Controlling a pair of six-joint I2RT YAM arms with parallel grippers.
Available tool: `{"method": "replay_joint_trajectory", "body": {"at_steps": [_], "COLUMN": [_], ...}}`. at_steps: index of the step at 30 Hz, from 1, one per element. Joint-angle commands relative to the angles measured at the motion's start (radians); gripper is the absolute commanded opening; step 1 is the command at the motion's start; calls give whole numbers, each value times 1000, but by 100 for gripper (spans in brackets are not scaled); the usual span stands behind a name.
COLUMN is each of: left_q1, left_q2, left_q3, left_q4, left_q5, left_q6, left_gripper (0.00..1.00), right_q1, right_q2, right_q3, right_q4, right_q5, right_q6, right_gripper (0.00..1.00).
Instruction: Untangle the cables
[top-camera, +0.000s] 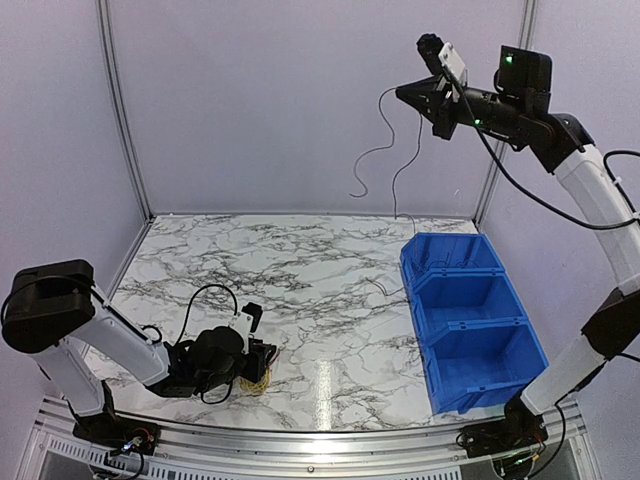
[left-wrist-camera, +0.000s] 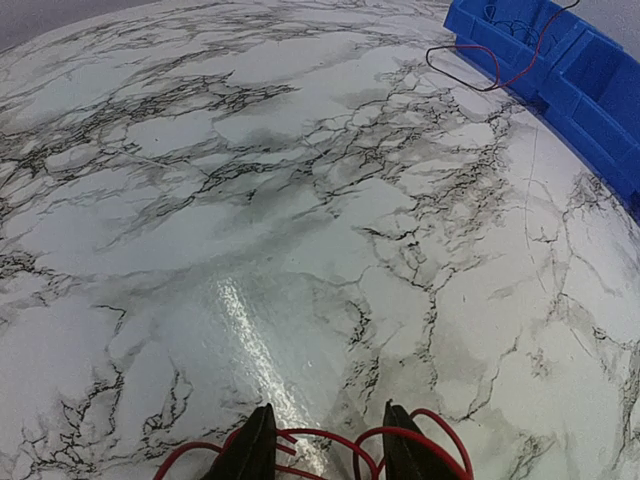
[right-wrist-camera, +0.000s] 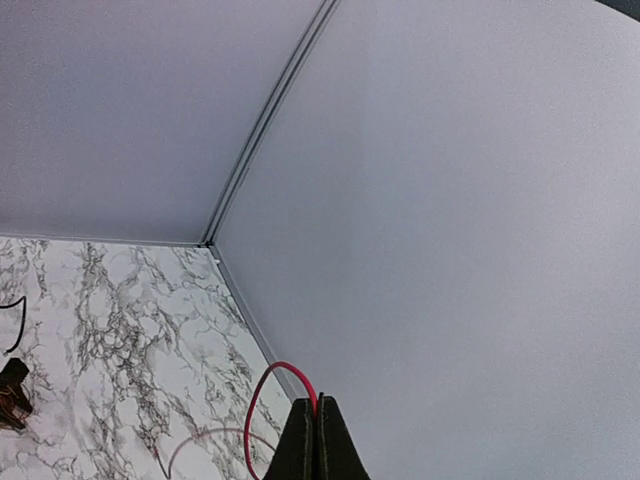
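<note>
The cables' bundle (top-camera: 257, 381), yellowish from above, lies on the marble table near its front left edge. My left gripper (top-camera: 262, 362) is down at it. In the left wrist view the left gripper (left-wrist-camera: 325, 452) is open, with red wire loops (left-wrist-camera: 330, 437) lying between and around its fingertips (left-wrist-camera: 250, 450). My right gripper (top-camera: 402, 94) is raised high at the back right. In the right wrist view the right gripper (right-wrist-camera: 320, 408) is shut on a thin red wire (right-wrist-camera: 258, 395). That wire (top-camera: 404, 165) hangs down in loose curves towards the table by the blue bin.
A blue bin (top-camera: 432, 296) with three compartments stands at the right, also in the left wrist view (left-wrist-camera: 585, 75). A red wire loop (left-wrist-camera: 478, 76) lies on the table by its corner. Pale walls and metal posts close in the back and sides.
</note>
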Motion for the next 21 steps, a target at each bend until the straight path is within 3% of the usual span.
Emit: {"method": "replay_joint_trajectory", "body": {"at_steps": [1,12,17,21], "left_q1": [2,2,2,2], "left_q2": [-20,-7,5,33], "left_q3": [-11,6,18,45], "left_q4": [-40,-41,-44,-54], "left_q5": [-16,-11,-9,-15], "left_q6": [-11,-2,17,31], "left_gripper": [39,40,40,41], "right_q1": [-32,-176,-239,-247], "right_q2": [-44,-121,-171,-215], "right_q3": [57,-79,-144,-146], "right_q4": [71,122,122,65], "right_q5": [87,141,100,-30], "right_q6": [-30,-71,-39,12], "right_gripper": [0,0,0,0]}}
